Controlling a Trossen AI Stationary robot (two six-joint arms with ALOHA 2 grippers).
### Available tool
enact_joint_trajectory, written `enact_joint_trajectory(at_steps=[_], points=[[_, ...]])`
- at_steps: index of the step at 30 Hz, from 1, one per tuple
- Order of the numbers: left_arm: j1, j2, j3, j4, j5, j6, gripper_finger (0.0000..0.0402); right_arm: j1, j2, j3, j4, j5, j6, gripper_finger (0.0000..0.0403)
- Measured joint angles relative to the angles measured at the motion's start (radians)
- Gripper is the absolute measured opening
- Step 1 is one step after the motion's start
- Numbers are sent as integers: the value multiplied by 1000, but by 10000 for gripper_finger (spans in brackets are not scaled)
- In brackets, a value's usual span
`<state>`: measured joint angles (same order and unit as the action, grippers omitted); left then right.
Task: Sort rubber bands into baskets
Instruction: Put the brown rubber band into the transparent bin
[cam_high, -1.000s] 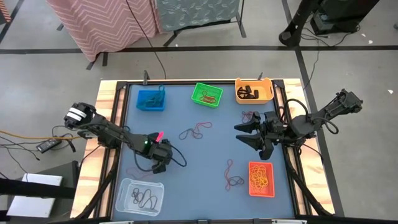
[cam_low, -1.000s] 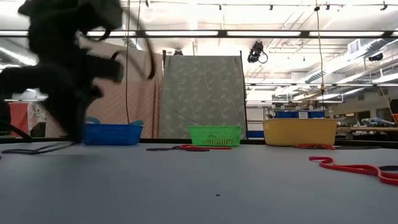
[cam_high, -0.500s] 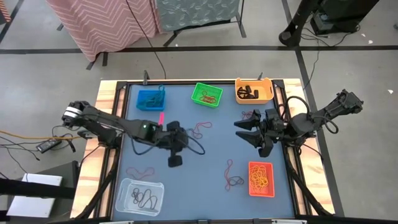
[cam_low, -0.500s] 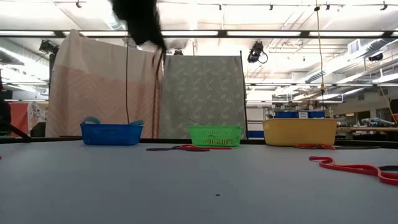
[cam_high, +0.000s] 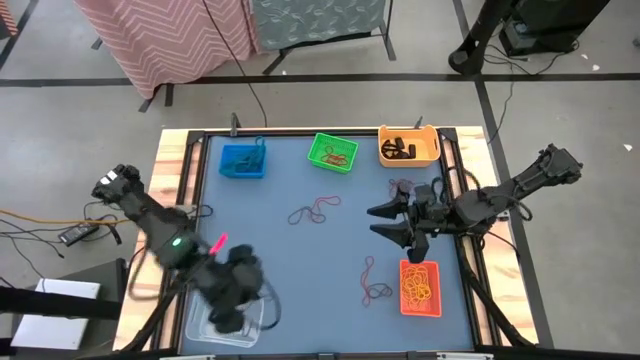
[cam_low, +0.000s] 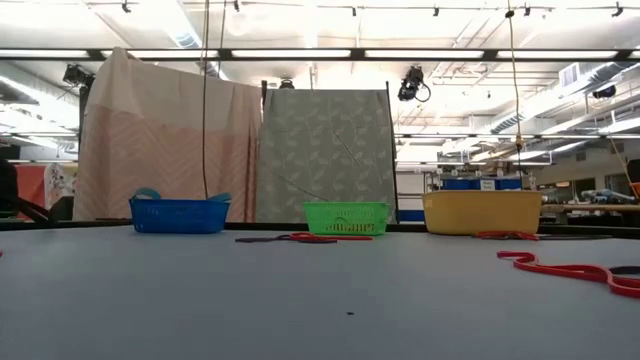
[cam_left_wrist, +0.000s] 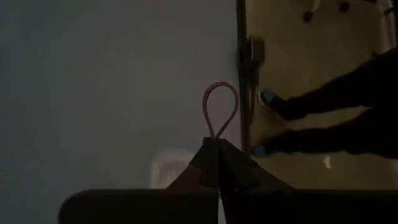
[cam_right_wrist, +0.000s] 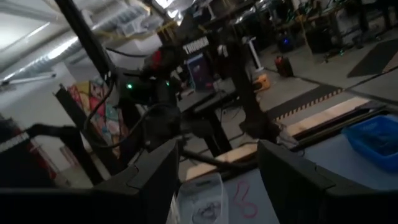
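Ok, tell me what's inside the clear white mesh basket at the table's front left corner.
The left gripper hangs over the clear white mesh basket, shut on a red rubber band loop. It covers most of the inside, but dark rubber band loops can be made out.

In the right wrist view, white letters on the other arm (cam_right_wrist: 202, 53) seem to begin "THOSS" or "TROSS", but they are too blurred to read with certainty. Nothing else carries any readable text, label or number.

Dark jointed arms, black cables, green indicator light (cam_high: 180, 241)
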<state>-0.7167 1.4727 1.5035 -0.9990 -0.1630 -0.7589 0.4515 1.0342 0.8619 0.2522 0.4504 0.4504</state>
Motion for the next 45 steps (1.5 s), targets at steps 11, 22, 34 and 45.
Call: enact_joint_trajectory(at_steps=[11,22,34,45], points=[[-228,1,-193,31,6,-428,0,1,75,0,106,-79,3,231],[-222,1,-363,205,105,-503,36,0,69,0,143,-105,-5,231],[-108,-6,-332,194,295,-398,210,-2,69,0,190,-105,-8,231],[-63,-32,-154,194,489,-252,279,-2,69,0,195,-112,-8,231]])
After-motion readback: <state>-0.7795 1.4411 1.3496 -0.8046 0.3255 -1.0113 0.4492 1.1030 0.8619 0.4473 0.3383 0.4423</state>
